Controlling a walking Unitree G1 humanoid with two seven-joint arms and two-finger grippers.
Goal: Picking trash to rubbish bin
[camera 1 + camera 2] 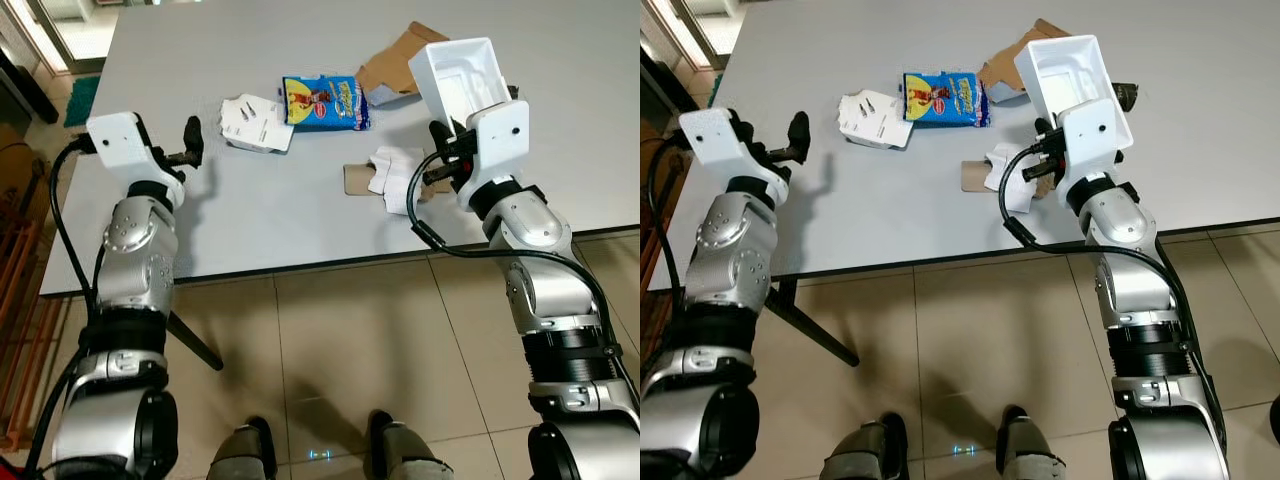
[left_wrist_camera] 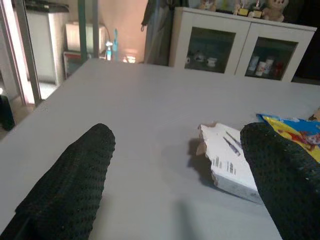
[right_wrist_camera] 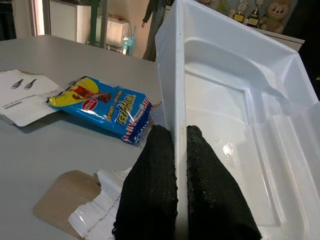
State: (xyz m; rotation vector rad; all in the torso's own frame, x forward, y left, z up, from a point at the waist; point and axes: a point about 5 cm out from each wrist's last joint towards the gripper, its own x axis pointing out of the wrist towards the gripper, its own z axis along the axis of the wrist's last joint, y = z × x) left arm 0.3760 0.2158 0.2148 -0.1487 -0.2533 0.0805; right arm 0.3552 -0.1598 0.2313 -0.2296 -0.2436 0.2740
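Note:
My right gripper (image 3: 180, 165) is shut on the rim of a white plastic tray (image 1: 460, 75), held up above the grey table (image 1: 250, 215). Under it lie a crumpled white wrapper on a brown card piece (image 1: 392, 175). A blue snack packet (image 1: 325, 102) lies mid-table, a torn white carton (image 1: 256, 122) to its left, and brown cardboard (image 1: 392, 65) behind the tray. My left gripper (image 1: 192, 142) hovers open over the table's left part, just left of the white carton (image 2: 231, 162).
The table's front edge (image 1: 300, 268) runs beneath my arms, with tiled floor (image 1: 350, 360) below. A white cabinet (image 2: 240, 47) stands beyond the table. A dark table leg (image 1: 195, 342) slants down at the left.

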